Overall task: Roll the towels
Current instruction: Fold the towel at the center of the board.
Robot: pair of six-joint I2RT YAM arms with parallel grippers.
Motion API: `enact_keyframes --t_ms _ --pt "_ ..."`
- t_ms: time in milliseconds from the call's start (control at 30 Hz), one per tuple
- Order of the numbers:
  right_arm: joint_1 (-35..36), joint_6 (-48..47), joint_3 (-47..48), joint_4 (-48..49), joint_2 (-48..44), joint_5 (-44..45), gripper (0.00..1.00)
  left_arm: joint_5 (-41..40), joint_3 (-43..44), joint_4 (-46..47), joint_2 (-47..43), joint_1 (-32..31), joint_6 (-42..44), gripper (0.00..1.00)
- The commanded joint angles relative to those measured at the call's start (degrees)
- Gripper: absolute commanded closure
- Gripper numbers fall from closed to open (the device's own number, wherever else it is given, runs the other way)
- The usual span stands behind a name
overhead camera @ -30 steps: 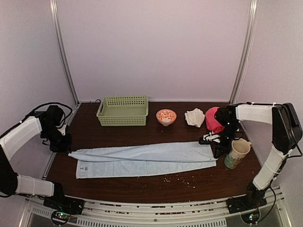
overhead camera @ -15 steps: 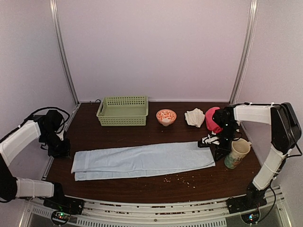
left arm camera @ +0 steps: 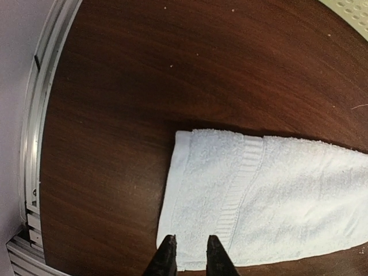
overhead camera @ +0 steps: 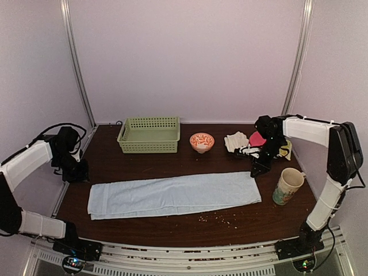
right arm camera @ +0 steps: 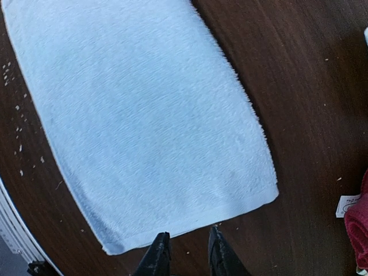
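Pale blue towel [overhead camera: 172,195] flat, folded long, just in front of green basket [overhead camera: 148,137]; off-white towel [overhead camera: 236,142] crumpled right of basket. Looks soft, light, floppy: best pinch short-end corners. Left gripper [left arm camera: 189,244], right gripper [right arm camera: 187,236] above ends, jaws slightly parted, empty.

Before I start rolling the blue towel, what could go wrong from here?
1. The mug stands close beside the towel's right end; a careless reach there could tip it.
2. Crumbs lie by the towel's near edge and may get rolled in.
3. The folded layers look uneven at the left end, so the roll may skew.
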Motion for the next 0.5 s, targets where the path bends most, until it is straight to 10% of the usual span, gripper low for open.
enact_keyframes --t_ms 0,467 --pt "0.47 10.01 2.06 7.45 5.84 3.03 0.76 -1.20 -2.50 6.62 5.09 -0.28 0.02 0.76" --pt "0.76 17.46 2.04 15.11 11.81 11.93 0.66 2.29 -6.57 19.50 18.50 -0.18 0.04 0.74"
